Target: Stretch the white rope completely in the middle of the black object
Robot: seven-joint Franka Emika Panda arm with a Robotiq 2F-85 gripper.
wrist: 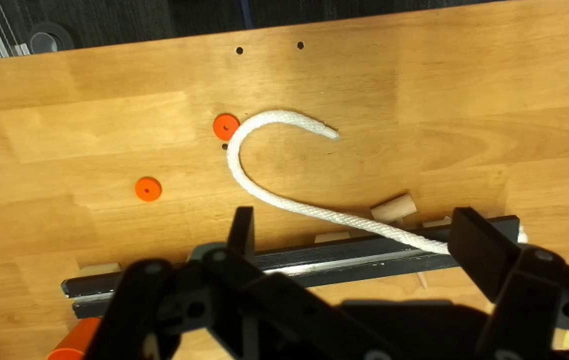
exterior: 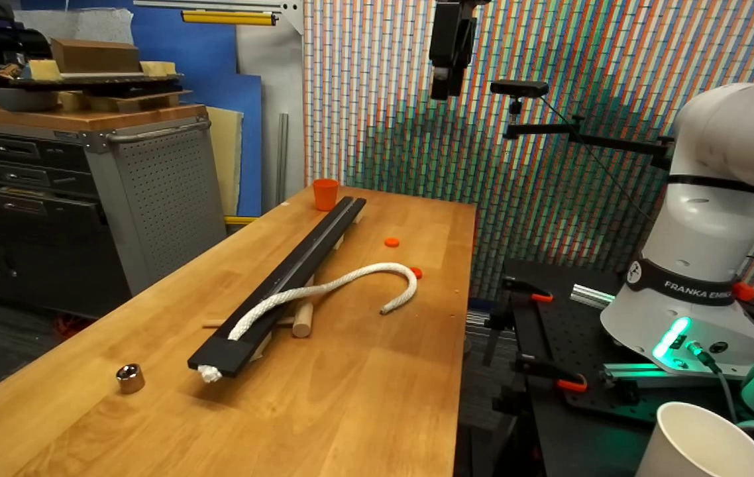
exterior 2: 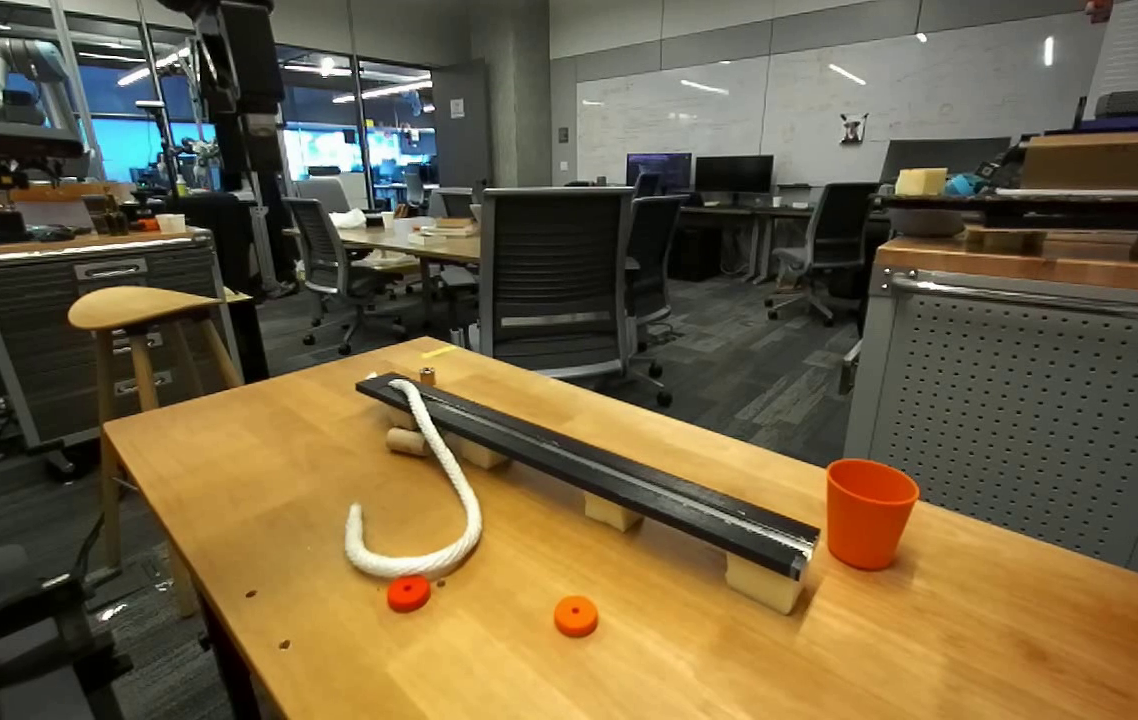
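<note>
Rope (wrist: 334,217) located well below end effector (wrist: 354,216).
The end effector is spread wide; the rope is laid partly on the black bar (exterior 2: 589,468), partly on the table (exterior: 377,404), loose end curled.

You have one long wooden table (exterior: 377,397), one thick white braided rope (exterior 2: 474,515), one long flat black bar (exterior 2: 579,472), one tapered orange cup (exterior 2: 869,520), two small round orange discs (exterior 2: 579,625) and one shiny metal cylinder (exterior: 130,378). You count at least three pale wooden blocks (exterior 2: 614,511), one stout wooden cylinder (exterior: 303,321) and one thin wooden stick (exterior: 215,324); whether these last two join you cannot tell. You see three dark tabletop holes (wrist: 300,45) and one black two-fingered gripper (wrist: 353,215).
</note>
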